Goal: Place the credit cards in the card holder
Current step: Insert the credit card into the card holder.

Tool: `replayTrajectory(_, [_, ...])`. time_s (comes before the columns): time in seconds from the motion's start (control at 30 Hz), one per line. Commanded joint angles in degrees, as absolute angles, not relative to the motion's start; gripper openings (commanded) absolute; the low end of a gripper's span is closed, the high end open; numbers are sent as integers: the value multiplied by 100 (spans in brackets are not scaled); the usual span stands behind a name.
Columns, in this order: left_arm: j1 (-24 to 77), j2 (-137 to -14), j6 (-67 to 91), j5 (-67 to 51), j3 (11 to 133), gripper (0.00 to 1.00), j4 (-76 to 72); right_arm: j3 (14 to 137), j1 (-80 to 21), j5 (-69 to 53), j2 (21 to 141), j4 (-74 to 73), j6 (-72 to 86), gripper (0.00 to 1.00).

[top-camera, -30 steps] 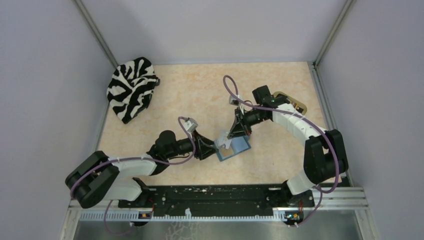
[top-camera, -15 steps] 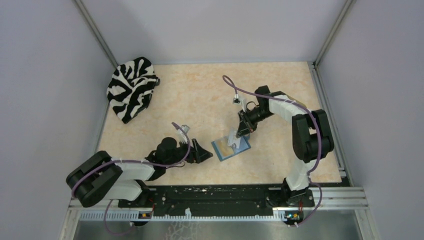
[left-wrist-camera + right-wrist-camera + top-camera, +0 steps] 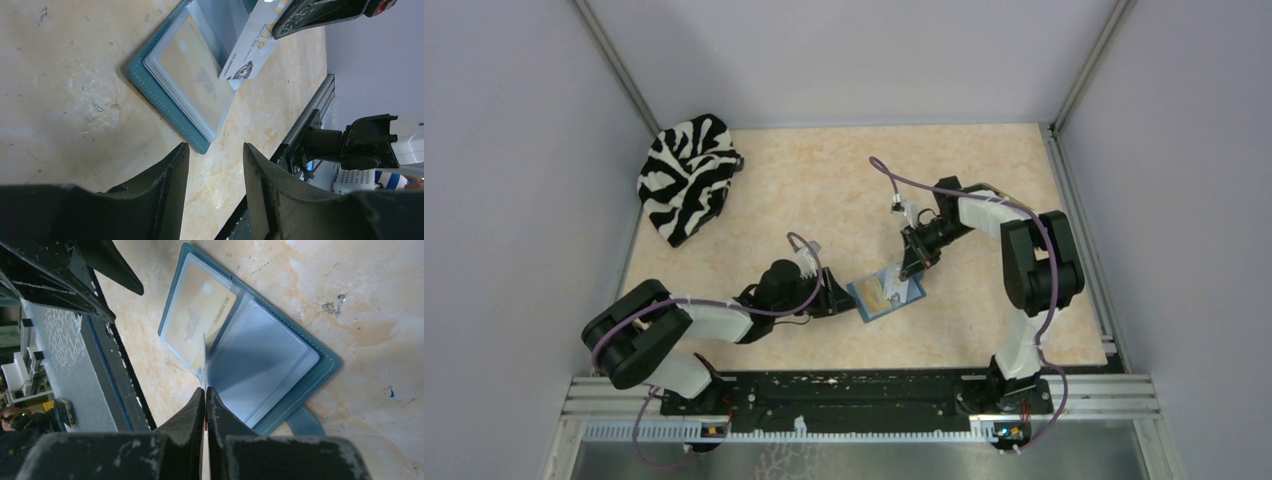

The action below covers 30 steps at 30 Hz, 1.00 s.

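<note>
Card holder (image 3: 887,293) lay open and flat on the table (image 3: 824,180), near its middle and between the two grippers, teal cover down and clear pockets facing up. One tan-orange card (image 3: 197,320) already sat inside a clear sleeve on the half nearer the left arm, so at least part of the job looked done. The right gripper (image 3: 205,390) had its jaws pinched tight on a pale card (image 3: 252,50), held on edge with its lower corner touching the pockets by the fold. To my eye it was being fed in and was not yet seated. The left gripper (image 3: 215,150) hung just beside the holder's edge, jaws partly apart and gripping nothing. Whether more cards waited elsewhere I could not tell.
</note>
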<state>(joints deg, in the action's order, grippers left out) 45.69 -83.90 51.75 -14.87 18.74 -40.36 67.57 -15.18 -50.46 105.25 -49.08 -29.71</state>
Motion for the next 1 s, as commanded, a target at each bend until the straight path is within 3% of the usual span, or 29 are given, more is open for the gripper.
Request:
replayTrajectory(0.0, [4721,-8384,5012,-1130,2152,49,-3366,6896,-1446,-5027,10555,-4854,-2903,0])
replayTrajectory(0.7, [4869,-8995,4299,-878,3119,39,-2705,6846,-1295,-5185,10593,-4900,-2862,0])
replayTrajectory(0.97, [4869,-9071,4047,-518,3236,32,-2203,6825,-1219,-5211,10079,-4841,-2863,0])
